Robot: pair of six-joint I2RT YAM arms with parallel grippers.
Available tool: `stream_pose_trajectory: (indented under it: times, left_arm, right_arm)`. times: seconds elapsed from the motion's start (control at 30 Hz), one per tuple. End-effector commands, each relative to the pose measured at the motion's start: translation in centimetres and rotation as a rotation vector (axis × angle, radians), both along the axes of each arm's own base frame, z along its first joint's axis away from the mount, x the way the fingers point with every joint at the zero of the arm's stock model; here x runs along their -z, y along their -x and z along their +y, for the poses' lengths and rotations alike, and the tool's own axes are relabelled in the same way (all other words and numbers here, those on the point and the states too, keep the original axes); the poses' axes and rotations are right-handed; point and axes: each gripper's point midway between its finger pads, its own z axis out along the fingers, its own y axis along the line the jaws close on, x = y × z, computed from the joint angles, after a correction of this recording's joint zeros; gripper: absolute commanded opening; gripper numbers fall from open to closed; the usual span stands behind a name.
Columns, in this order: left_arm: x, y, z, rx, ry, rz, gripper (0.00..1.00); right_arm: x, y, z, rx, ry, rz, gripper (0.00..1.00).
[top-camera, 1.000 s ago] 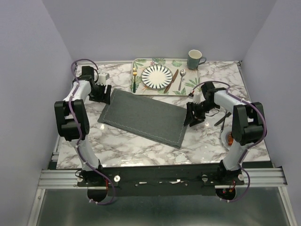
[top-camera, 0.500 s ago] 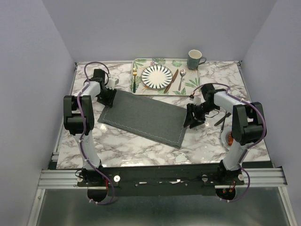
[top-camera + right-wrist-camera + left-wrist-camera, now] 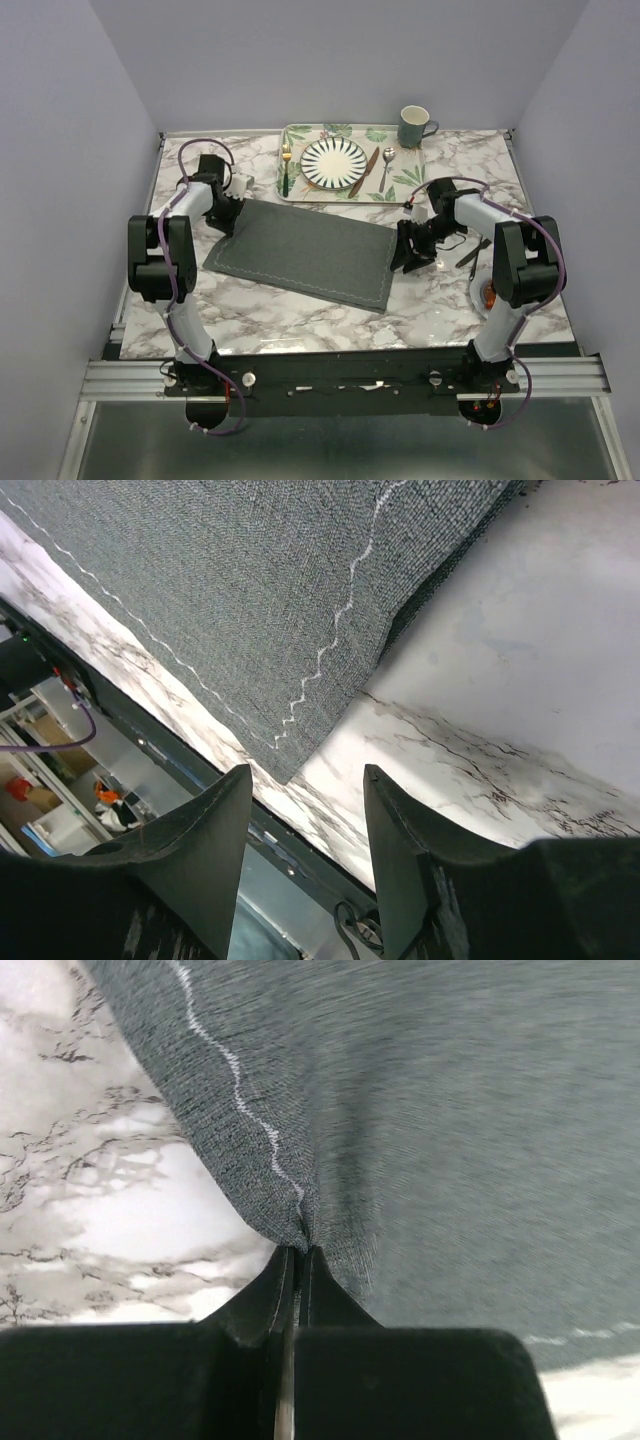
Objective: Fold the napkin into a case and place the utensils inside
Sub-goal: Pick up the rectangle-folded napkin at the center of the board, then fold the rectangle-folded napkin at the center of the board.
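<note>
At the left of the marble surface (image 3: pixel 300 310), the left pincer (image 3: pixel 228 208) was clamped shut on the middle of the napkin's left edge, the dark grey cloth lying as a wide rectangle, slightly askew, in the middle of the surface. Behind it, on the leaf-print tray (image 3: pixel 405 180), the fork (image 3: pixel 286 168), the knife (image 3: pixel 364 170) and the spoon (image 3: pixel 386 168) lay untouched either side of the striped plate (image 3: pixel 335 160), with a mug (image 3: pixel 413 126) at the tray's far right corner. To the right, the right pincer (image 3: pixel 408 252) hung at the napkin's right edge with its jaws apart and nothing between them.

The work appeared to be at the folding step, with no case yet formed. The next move would likely call for the left pincer alone to carry its side of the cloth over towards the right and keep the fold square, while the right pincer stayed put.

The overhead view gave the layout but hid the grip. The left wrist view showed the left pincer (image 3: pixel 298 1250) pinching a puckered ridge of napkin (image 3: pixel 450 1110) beside its pale stitching. The right wrist view showed the right pincer (image 3: pixel 300 780) straddling bare marble just off a near corner of the napkin (image 3: pixel 250 580), touching nothing.
</note>
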Motion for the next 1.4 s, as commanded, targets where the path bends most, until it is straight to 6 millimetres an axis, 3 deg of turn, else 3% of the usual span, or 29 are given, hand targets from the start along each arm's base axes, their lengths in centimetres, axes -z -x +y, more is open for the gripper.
stream_pose_trajectory:
  times: [0.0, 0.1, 0.27, 0.37, 0.53, 0.77, 1.07, 1.17, 1.2, 1.27, 1.33, 1.37]
  left_arm:
    - [-6.4, 0.1, -4.6, 0.1, 0.082, -0.116, 0.0]
    - [-8.1, 1.0, -7.5, 0.17, 0.116, -0.123, 0.0]
    - [-9.2, 3.6, -13.3, 0.248, 0.261, -0.057, 0.0]
    - [-8.8, 5.5, -17.4, 0.306, 0.329, 0.005, 0.0]
    - [-8.3, 8.1, -24.3, 0.317, 0.5, 0.141, 0.0]
    - [-7.5, 8.8, -30.5, 0.307, 0.613, 0.21, 0.0]
    - [-7.0, 8.1, -35.3, 0.229, 0.688, 0.241, 0.0]
    - [-6.4, 8.7, -36.3, 0.224, 0.689, 0.267, 0.3]
    - [-6.9, 8.9, -36.4, 0.232, 0.711, 0.275, 0.47]
    - [-7.5, 8.6, -36.0, 0.23, 0.757, 0.268, 0.52]
    - [-10.2, 8.0, -35.4, 0.245, 0.855, 0.225, 0.54]
    - [-9.8, 7.1, -33.5, 0.196, 0.858, 0.218, 0.55]
  right_arm:
    - [0.9, -0.1, -0.2, 0.016, 0.014, 0.024, 0.57]
    - [1.4, -0.1, -0.4, 0.021, 0.035, 0.037, 0.58]
    - [2.2, -0.1, -0.7, 0.029, 0.062, 0.06, 0.6]
    - [2.5, 0.1, -0.8, 0.028, 0.066, 0.085, 0.61]
    - [2.7, 0.9, -0.8, 0.031, 0.063, 0.111, 0.71]
    - [3.4, 1.8, -0.6, 0.042, 0.039, 0.165, 0.77]
    - [4.0, 2.0, -0.4, 0.05, 0.028, 0.194, 0.69]
    - [3.9, 1.9, -0.4, 0.046, 0.031, 0.186, 0.69]
    - [3.8, 2.0, -0.5, 0.046, 0.03, 0.184, 0.69]
    - [3.5, 2.0, -0.5, 0.044, 0.022, 0.176, 0.69]
    - [3.1, 2.1, -0.2, 0.039, 0.003, 0.164, 0.69]
    - [2.9, 2.0, -0.1, 0.038, -0.004, 0.158, 0.69]
